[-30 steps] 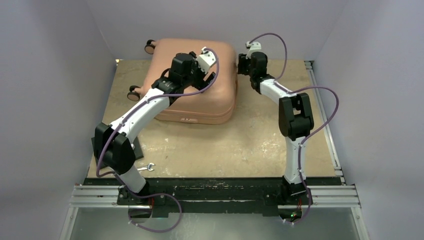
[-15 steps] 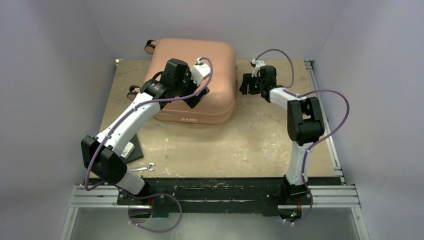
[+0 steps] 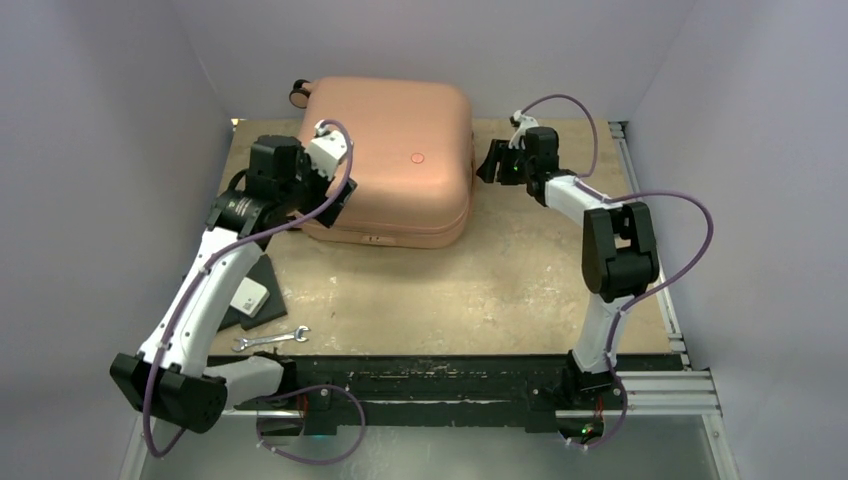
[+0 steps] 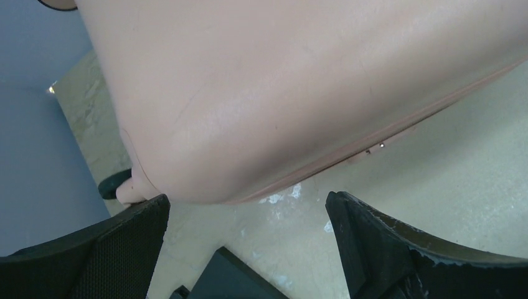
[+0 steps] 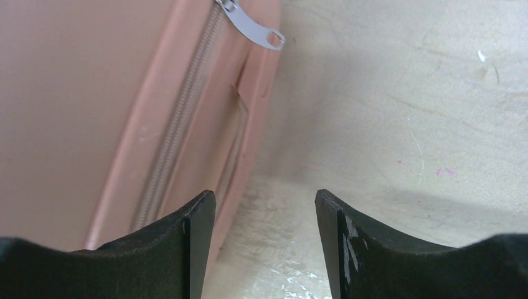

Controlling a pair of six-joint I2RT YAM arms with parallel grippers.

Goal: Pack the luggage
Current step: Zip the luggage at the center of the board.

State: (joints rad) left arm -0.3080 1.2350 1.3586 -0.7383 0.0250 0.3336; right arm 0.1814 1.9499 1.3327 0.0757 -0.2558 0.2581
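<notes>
Right now the salmon-pink suitcase (image 3: 385, 150) is lying flat and shut on the far part of the wooden table (image 3: 450, 290), left of the middle. Its back edge is reaching the rear wall and one wheel (image 3: 299, 92) is sticking out at its far left corner. The left gripper (image 3: 335, 203) is hovering at the suitcase's near left corner, its jaws standing wide apart with nothing between them. In the left wrist view its two dark fingers (image 4: 124, 249) are framing the rounded pink shell, a second wheel (image 4: 115, 185) and a strip of bare tabletop. The right gripper (image 3: 487, 165) is hanging just beside the suitcase's right side and pointing towards it, its jaws likewise standing apart and gripping nothing. Whether one of its fingers is touching the shell cannot be told. In the right wrist view the closed zipper (image 5: 180, 118) is running along that side, and the silver zipper pull (image 5: 252, 28) is lying at its far end, tilted out towards the table. Beside the left arm, apart from the suitcase, a flat black pad (image 3: 265, 275) is lying on the table with a white box (image 3: 248, 297) on it. A small wrench (image 3: 272, 339) is lying just in front of the pad, near the table's front edge.
</notes>
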